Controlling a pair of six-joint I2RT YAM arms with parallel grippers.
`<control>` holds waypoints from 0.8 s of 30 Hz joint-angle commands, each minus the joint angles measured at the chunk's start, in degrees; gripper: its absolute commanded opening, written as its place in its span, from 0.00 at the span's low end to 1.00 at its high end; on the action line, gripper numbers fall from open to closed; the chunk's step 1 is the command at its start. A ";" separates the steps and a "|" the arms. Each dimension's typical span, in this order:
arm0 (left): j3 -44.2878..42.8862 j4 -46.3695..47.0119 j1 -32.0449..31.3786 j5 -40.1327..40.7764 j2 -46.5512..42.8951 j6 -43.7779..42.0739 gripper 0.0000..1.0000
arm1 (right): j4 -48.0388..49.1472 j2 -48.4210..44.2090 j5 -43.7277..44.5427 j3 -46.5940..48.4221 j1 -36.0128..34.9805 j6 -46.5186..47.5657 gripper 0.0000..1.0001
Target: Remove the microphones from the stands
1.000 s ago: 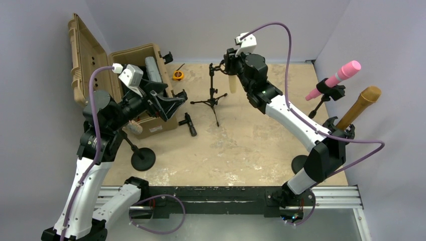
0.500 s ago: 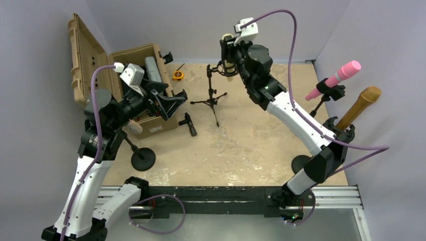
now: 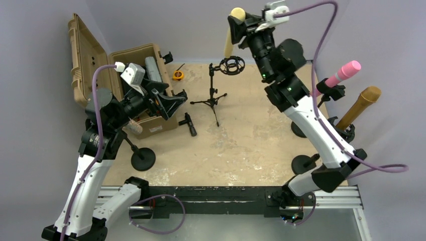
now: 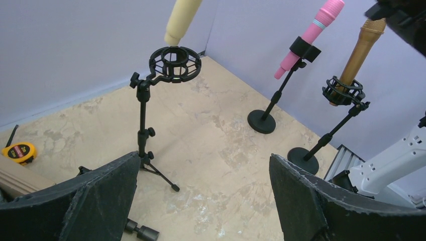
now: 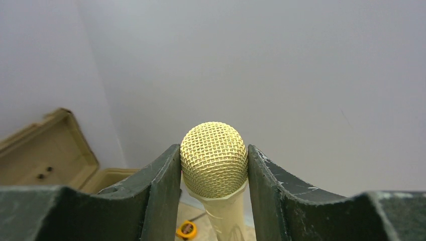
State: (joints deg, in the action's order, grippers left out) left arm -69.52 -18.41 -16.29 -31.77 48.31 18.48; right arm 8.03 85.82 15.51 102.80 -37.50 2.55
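Note:
A cream microphone (image 3: 229, 37) with a gold mesh head (image 5: 213, 158) hangs upright in the air, just above the ring of the black tripod stand (image 3: 213, 98). My right gripper (image 3: 238, 22) is shut on its head, one finger on each side (image 5: 213, 150). In the left wrist view the microphone's lower end (image 4: 182, 17) sits clear above the empty shock-mount ring (image 4: 176, 63). My left gripper (image 3: 171, 103) stands open with nothing between its fingers (image 4: 204, 158), hovering in front of the tan case and facing the stand.
An open tan case (image 3: 90, 55) stands at the back left. A yellow tape measure (image 3: 178, 75) and a black part (image 3: 190, 124) lie on the table. A pink microphone (image 3: 341, 75) and a brown one (image 3: 359, 105) sit on stands at the right. A round stand base (image 3: 143, 158) is near left.
My right arm has risen with the microphone, pulling it up out of the stand's ring, which is now empty. The left arm has not moved.

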 commanded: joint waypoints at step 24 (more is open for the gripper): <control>-1.85 -2.99 -1.46 8.92 -1.47 -0.73 0.93 | 33.58 -21.82 -48.21 -58.62 -9.19 -47.59 0.00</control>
State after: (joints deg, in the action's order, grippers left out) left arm -69.54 -22.00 -17.41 -24.40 47.27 18.41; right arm 25.78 66.39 -32.99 51.37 -41.89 -31.88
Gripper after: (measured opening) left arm 0.928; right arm 0.437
